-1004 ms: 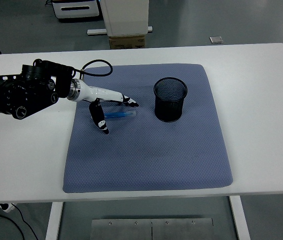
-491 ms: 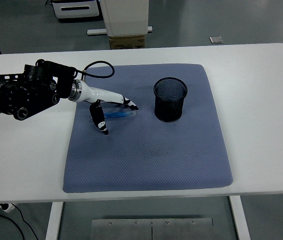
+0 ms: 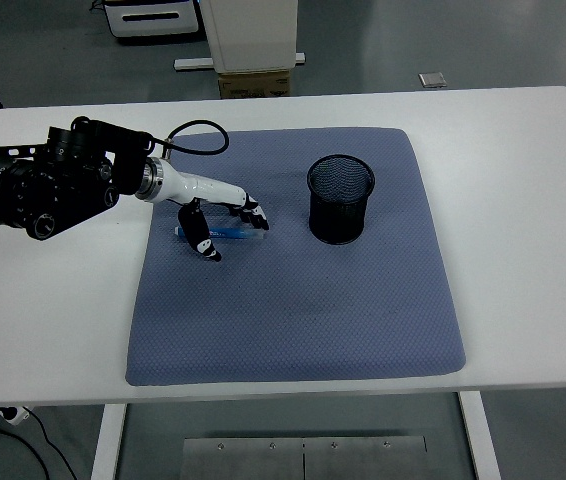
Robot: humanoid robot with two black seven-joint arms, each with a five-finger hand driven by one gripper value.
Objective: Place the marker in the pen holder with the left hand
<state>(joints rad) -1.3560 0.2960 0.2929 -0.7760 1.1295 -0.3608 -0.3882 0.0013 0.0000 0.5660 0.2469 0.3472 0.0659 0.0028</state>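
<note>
Your left hand (image 3: 218,218) sits low over the marker (image 3: 225,233), which lies flat on the blue mat (image 3: 293,300), left of centre. The fingers (image 3: 254,212) curl down across the marker's far side and the thumb (image 3: 201,238) drops on the near side, so the hand brackets it, but you cannot tell whether it is actually clamped. The holder (image 3: 341,198) stands upright on the mat to the right of the marker, well apart, with bare mat between them. A black cable (image 3: 195,136) loops from the wrist over the mat's far left corner. Beyond the worktop (image 3: 523,200) a cardboard box (image 3: 254,82) sits on the floor.
</note>
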